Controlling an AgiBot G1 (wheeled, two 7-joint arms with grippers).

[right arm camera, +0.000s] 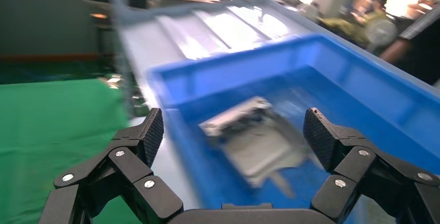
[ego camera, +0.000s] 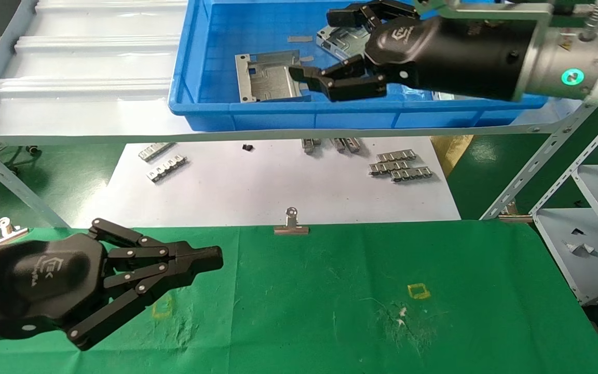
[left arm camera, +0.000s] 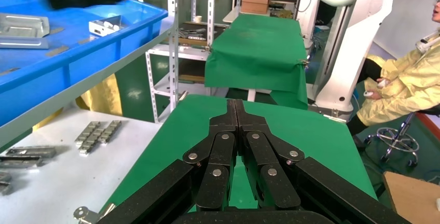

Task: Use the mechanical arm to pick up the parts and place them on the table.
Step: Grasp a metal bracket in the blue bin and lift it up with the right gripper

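Fingers (right arm camera: 146, 133) of the right gripper (ego camera: 333, 49) spread wide, empty, above the blue bin (ego camera: 216, 111) on the shelf. One grey part (ego camera: 268, 78) lies flat in the bin just beside the near finger; a second part (ego camera: 343, 41) sits under the gripper. Left gripper (ego camera: 211, 258) hangs over the green table (ego camera: 356, 301), fingers pressed together, nothing between them

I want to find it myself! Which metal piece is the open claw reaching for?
Look in the blue bin on the shelf. The right gripper hangs open above it, and beside its lower finger lies a flat grey part. Unlike the other part, mostly hidden behind the gripper, this one lies in plain view nearer the bin's front wall.
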